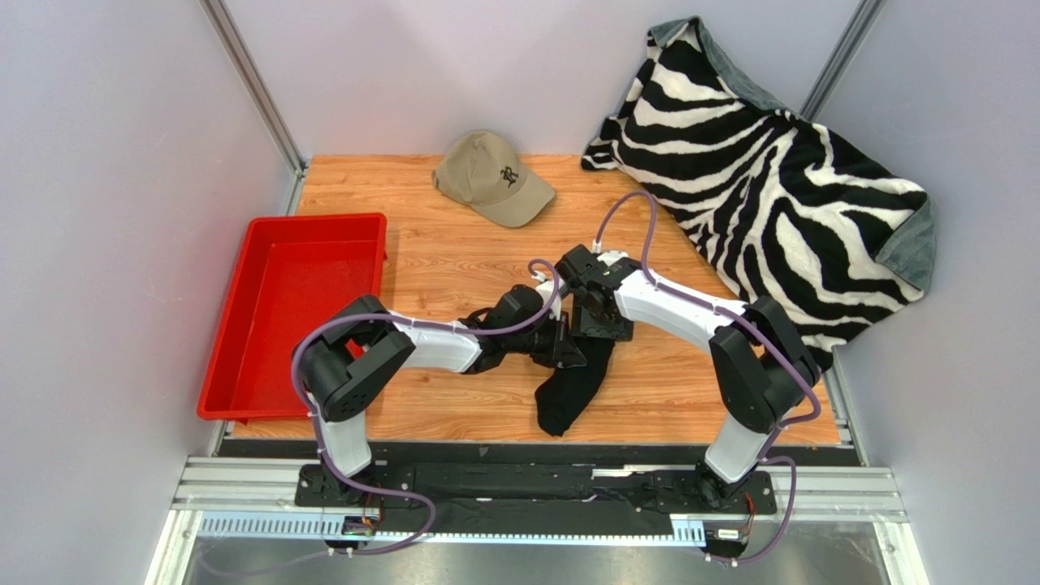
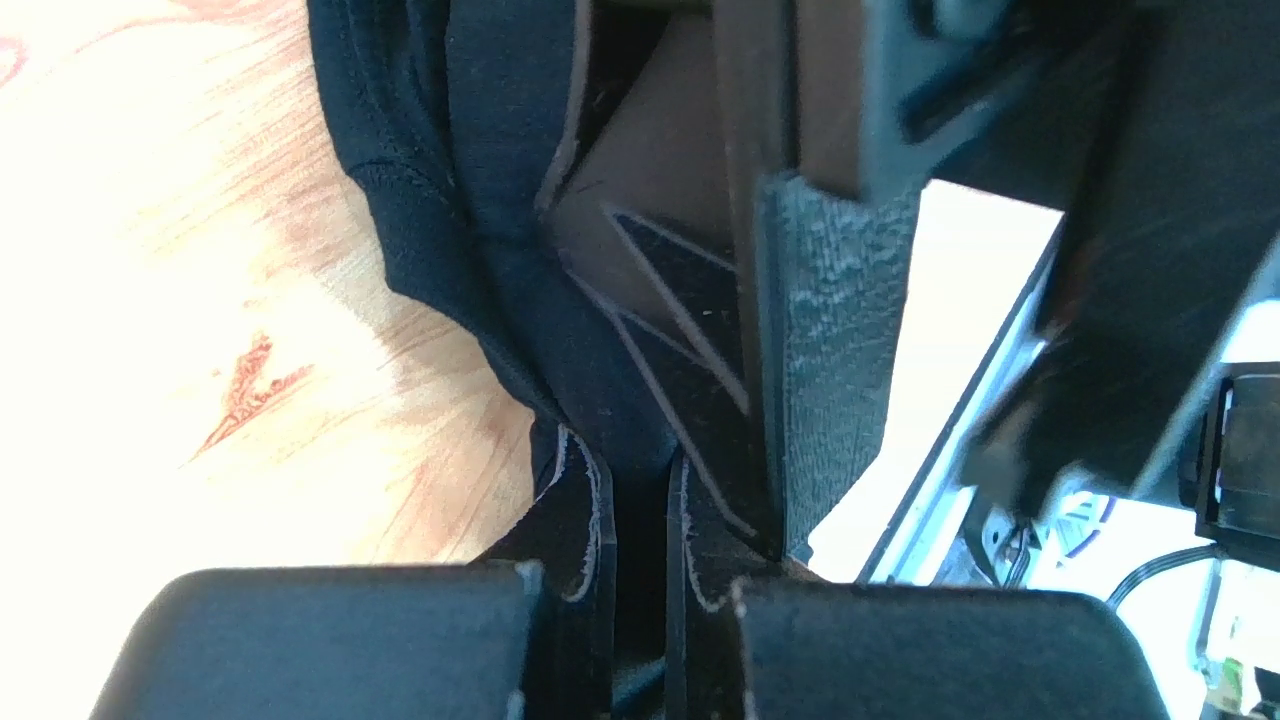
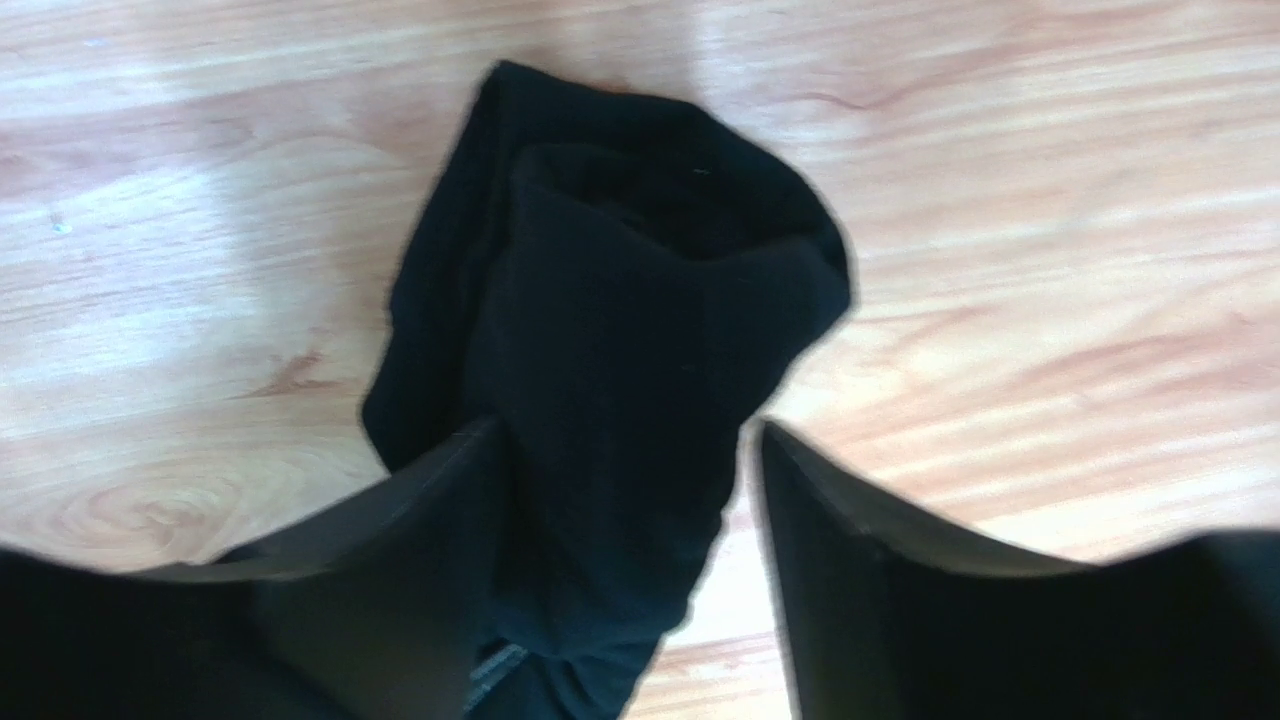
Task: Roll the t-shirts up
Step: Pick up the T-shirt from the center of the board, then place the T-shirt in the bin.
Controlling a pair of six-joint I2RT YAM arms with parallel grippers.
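Wood makes up the table top (image 1: 415, 250). On its left side sits a red tray (image 1: 317, 224). Next to the right, at the back, lies a tan baseball cap (image 1: 494, 178). It has a dark stitched mark on the front, but it is too small to read.

Both arms meet in the middle of the table. The left gripper (image 2: 639, 483) has its fingers (image 2: 579, 525) close together, and a fold of the black sock (image 1: 571, 388) is pinched between them. The sock is bunched into a long, narrow lump on the wood, near the front edge. Its top end is hidden under the two grippers in the top view.

The right gripper (image 3: 628, 432) is just beside the left one. Its fingers (image 3: 398, 563) are apart, one on each side of the sock. The cloth touches one finger, and wood shows before the other.

At the far right a black-and-white zebra blanket (image 1: 769, 195) is heaped in the back corner. It leans up the wall and hangs over the table edge.
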